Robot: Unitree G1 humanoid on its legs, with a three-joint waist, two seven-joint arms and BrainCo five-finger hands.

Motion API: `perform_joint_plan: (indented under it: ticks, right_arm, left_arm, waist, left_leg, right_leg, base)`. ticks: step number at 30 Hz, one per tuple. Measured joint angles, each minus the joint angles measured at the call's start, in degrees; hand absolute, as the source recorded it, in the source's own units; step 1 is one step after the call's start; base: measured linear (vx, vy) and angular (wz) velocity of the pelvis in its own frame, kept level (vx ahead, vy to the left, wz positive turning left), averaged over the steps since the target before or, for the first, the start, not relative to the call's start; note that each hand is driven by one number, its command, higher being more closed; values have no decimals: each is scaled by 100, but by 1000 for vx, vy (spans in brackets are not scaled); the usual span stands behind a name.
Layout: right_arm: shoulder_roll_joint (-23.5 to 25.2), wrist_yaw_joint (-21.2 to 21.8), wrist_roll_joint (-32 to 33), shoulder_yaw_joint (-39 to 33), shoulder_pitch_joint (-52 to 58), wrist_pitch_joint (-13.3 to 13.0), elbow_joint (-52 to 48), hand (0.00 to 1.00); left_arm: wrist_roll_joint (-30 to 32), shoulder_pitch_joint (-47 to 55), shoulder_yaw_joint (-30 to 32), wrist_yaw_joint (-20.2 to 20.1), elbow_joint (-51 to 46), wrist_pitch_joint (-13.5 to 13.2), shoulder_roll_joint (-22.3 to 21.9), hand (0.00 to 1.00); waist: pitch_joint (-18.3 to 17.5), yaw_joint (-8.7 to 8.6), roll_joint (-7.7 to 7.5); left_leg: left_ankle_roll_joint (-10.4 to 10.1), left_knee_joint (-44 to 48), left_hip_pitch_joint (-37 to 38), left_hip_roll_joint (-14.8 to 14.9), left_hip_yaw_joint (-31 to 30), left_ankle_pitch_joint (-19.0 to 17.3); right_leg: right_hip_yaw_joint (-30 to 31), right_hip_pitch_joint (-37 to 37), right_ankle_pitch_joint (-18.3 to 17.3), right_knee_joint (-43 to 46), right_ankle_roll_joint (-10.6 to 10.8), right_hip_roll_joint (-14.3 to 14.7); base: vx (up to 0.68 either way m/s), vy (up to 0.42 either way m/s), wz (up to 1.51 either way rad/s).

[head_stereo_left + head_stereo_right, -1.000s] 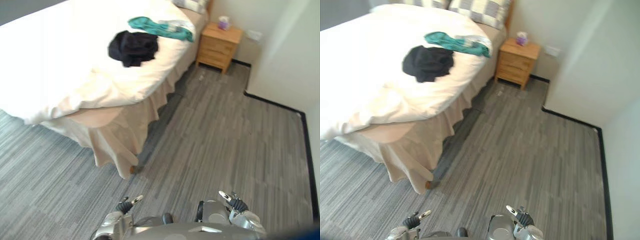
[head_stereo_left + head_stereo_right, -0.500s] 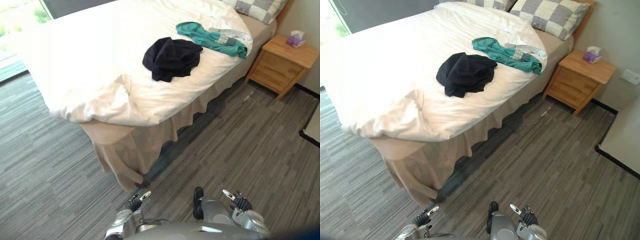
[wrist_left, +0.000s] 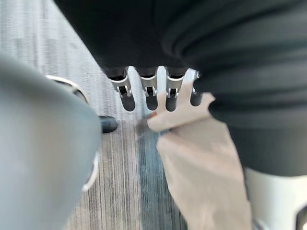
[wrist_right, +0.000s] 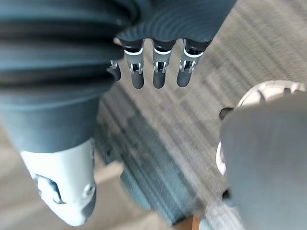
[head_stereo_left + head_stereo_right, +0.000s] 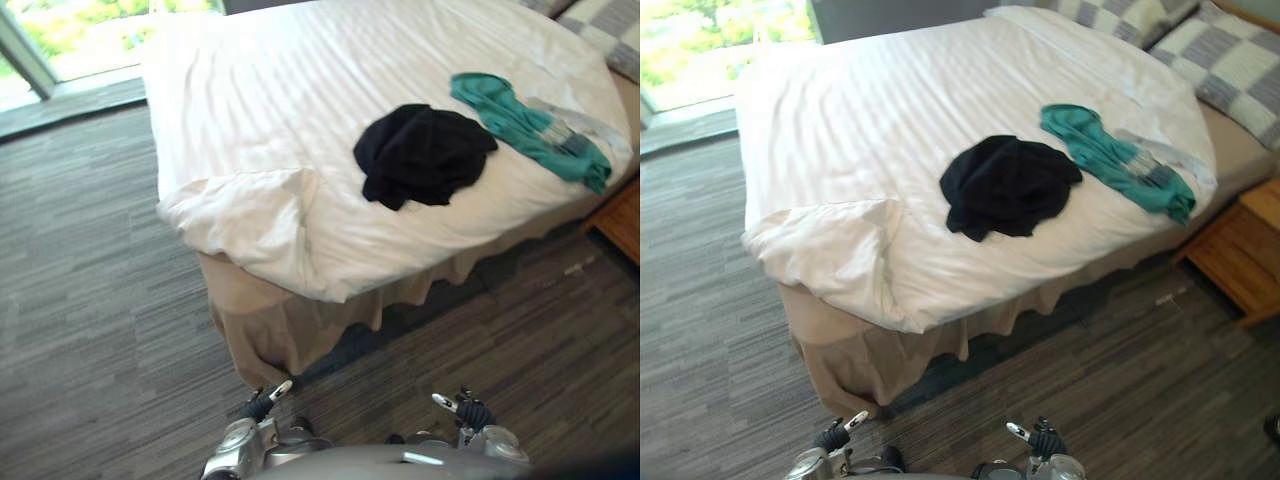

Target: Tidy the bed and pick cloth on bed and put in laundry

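Two cloths, black cloth [image 5: 420, 155] & teal cloth [image 5: 515, 120], untouched on bed [image 5: 290, 90]; your cam now faces them; left hand [image 3: 150, 93], right hand [image 4: 159, 72] slack, empty.

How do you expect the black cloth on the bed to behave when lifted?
The black cloth lies crumpled in soft folds, so it will probably droop and unfold. It looks light; it barely dents the white duvet.
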Motion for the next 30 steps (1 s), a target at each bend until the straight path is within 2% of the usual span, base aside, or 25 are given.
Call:
perform_joint_plan:
  ticks: [4, 7, 8, 9, 10, 11, 12, 13, 14, 16, 19, 21, 22, 25, 27, 29, 30]
  right_arm:
    - [151, 16, -7, 111, -85, -79, 50, 0]
    - [165, -24, 68, 115, -78, -86, 53, 0]
    - [164, -30, 131, 129, -72, -33, 41, 0]
    - [167, -36, 138, 136, -58, -28, 45, 0]
    - [200, -37, 164, 236, -87, -28, 48, 0]
    - [253, -37, 172, 337, -142, -30, 63, 0]
    - [257, -38, 173, 336, -146, -30, 74, 0]
    - [224, -31, 175, 339, -153, -27, 90, 0]
    - [164, -29, 176, 386, -161, -37, 87, 0]
    - [87, -31, 174, 451, -166, -34, 121, 0]
    - [38, -31, 230, 576, -182, -39, 167, 0]
    - [39, -32, 404, 575, -195, -33, 230, 0]
    - [40, -29, 404, 576, -201, -33, 227, 0]
    - [29, -30, 407, 573, -172, -13, 220, 0]
    - [-18, -35, 461, 541, -133, 27, 201, 0]
    - [-18, -43, 665, 398, -111, 208, 178, 0]
    - [-18, -42, 706, 322, -111, 250, 179, 0]
  left_arm:
    - [-10, 55, -62, -30, 6, 21, 29, 0]
    - [-2, 56, -77, -33, -1, 40, 60, 0]
    - [-4, 46, -80, -32, -3, 66, 81, 0]
    - [-10, 46, -77, -30, -2, 68, 94, 0]
    - [-32, 28, -76, -30, 2, 71, 169, 0]
    - [-52, 13, -80, -28, 30, 67, 267, 0]
    - [-52, -11, -81, -25, 78, 74, 257, 0]
    - [-58, -51, -81, -23, 111, 74, 206, 0]
    - [-59, -49, -78, -23, 111, 66, 139, 0]
    - [-57, -48, -78, -21, 117, 66, 73, 0]
    - [-51, -49, -80, -26, 176, 68, 81, 0]
    - [-55, -96, -70, -43, 264, 11, 123, 0]
    - [-75, -106, -67, -42, 277, -5, 119, 0]
    - [-552, -68, -52, -40, 320, -224, 87, 0]
    - [-1183, 65, 111, -38, 164, -403, 75, 0]
    - [-1930, 170, 445, -18, -138, -621, -69, 0]
    - [-2101, 169, 541, 3, -217, -723, -101, 0]
  waist:
    - [-38, -19, -14]
    - [-30, -31, -46]
    - [-33, -56, -40]
    - [-38, -53, -39]
    - [-80, -31, -156]
    - [-50, -28, -318]
    - [-68, -33, -328]
    - [-47, -33, -279]
    - [1, -30, -175]
    - [-15, -44, -78]
    - [-25, -56, -62]
    - [11, -54, -130]
    - [25, -60, -110]
    - [-17, -94, -115]
    - [-55, -93, -96]
    - [-90, -99, -76]
    - [-103, -99, -63]
  left_leg:
    - [32, -90, 41, -178, -378, 21]
    - [61, -104, -6, -227, -939, 39]
    - [73, -98, -59, -137, -1188, 46]
    - [73, -103, -102, -124, -1265, 46]
    - [72, -105, -181, -172, -1407, 46]
    - [66, -256, -169, -346, -1512, 45]
    - [36, -346, -142, -344, -1532, 78]
    - [18, -447, -116, -324, -1578, 214]
    - [13, -450, -106, -308, -1574, 247]
    - [-6, -480, -111, -299, -1543, 278]
    - [-36, -489, -164, -292, -1471, 373]
    - [-59, -497, -173, -330, -1442, 463]
    - [-56, -498, -170, -318, -1446, 476]
    - [-83, -499, -170, -266, -1426, 489]
    - [-61, -498, -212, -260, -1400, 468]
    - [-55, -496, -333, -277, -1321, 464]
    - [-54, -496, -361, -291, -1319, 464]
  right_leg:
    - [31, 41, -146, 483, 219, -230]
    - [545, -79, -161, 1105, 207, -235]
    - [927, -338, -270, 1601, 168, -226]
    - [1111, -386, -515, 1591, 193, -191]
    - [1474, -392, -735, 1064, 191, -66]
    - [1696, -374, -552, 698, 205, -110]
    - [1721, -324, -582, 653, 238, -109]
    - [1741, -340, -585, 631, 239, -106]
    - [1744, -325, -586, 628, 240, -89]
    - [1765, -298, -586, 564, 240, -49]
    - [1796, -271, -589, 358, 244, -13]
    - [1875, -222, -708, 134, 303, -27]
    - [1884, -219, -722, 118, 313, -34]
    - [1865, -217, -748, 94, 369, 0]
    - [1872, -213, -719, 27, 419, 6]
    - [1890, -215, -694, -131, 465, 8]
    - [1902, -223, -693, -166, 466, 6]
  base:
    - [75, 19, 57]
    - [103, -18, 99]
    - [69, -70, 108]
    - [28, -111, 98]
    - [-3, -106, 77]
    - [-8, -108, 69]
    - [-11, -92, 47]
    - [-54, -98, 19]
    - [-69, -81, 9]
    - [-104, -71, -15]
    - [-112, -55, -19]
    - [-188, -56, -12]
    - [-193, -38, -6]
    - [-188, -6, -1]
    - [-120, 20, 1]
    - [-68, 37, 16]
    - [7, 53, 20]
